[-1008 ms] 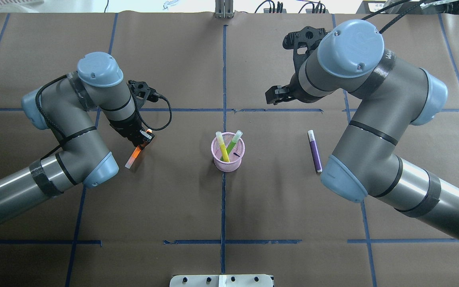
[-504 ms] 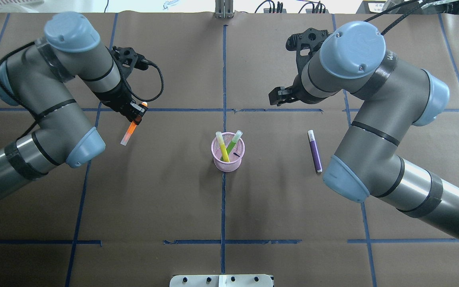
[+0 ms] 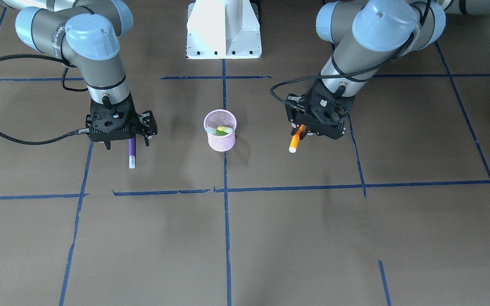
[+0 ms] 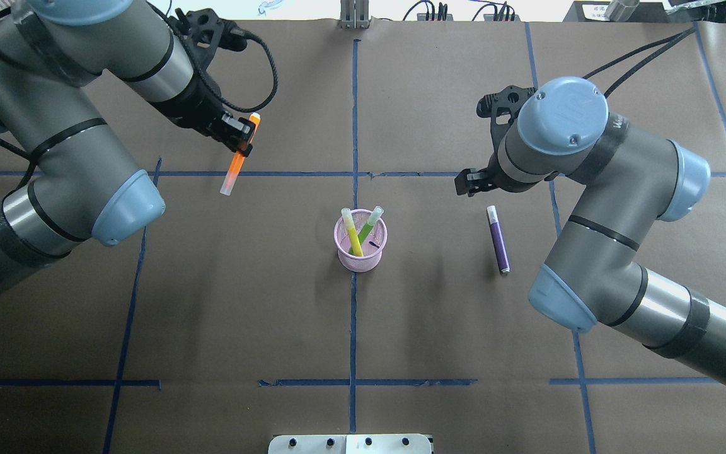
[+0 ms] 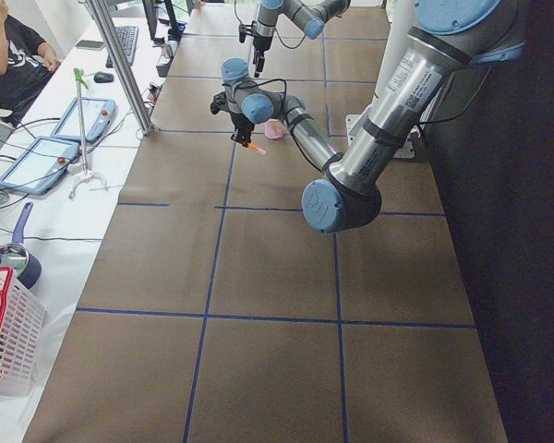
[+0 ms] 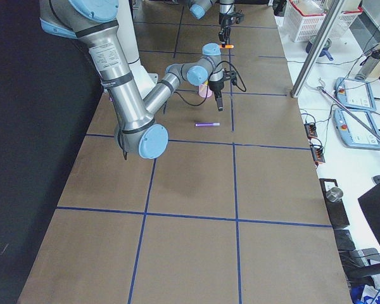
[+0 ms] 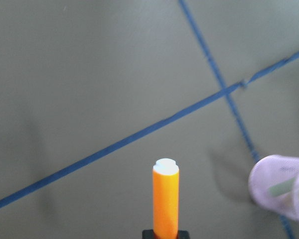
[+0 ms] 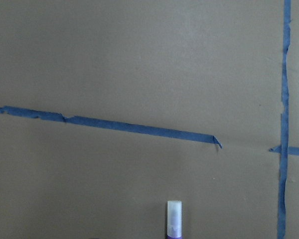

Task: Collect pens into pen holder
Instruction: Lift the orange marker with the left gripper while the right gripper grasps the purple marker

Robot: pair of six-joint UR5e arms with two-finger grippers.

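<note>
Mostly, the right gripper (image 3: 128,143) is hidden overhead; from the front its fingers stand apart, empty, hanging near the cap end of the slim purple pen (image 4: 498,243), which lies flat toward the right edge of the brown counter (image 4: 363,328). Its wrist view cuts off all but that pale cap. The left gripper (image 4: 242,140) clamps its fingers on the slim orange pen (image 4: 235,165), aloft toward the far left corner. The round pink wire-mesh pen holder (image 4: 363,258), mid-counter, veils the lower ends of a yellow pen (image 4: 355,238) and a green pen (image 4: 369,225). Right-arm lettering (image 3: 60,36) beyond an initial "W" is unreadable.
</note>
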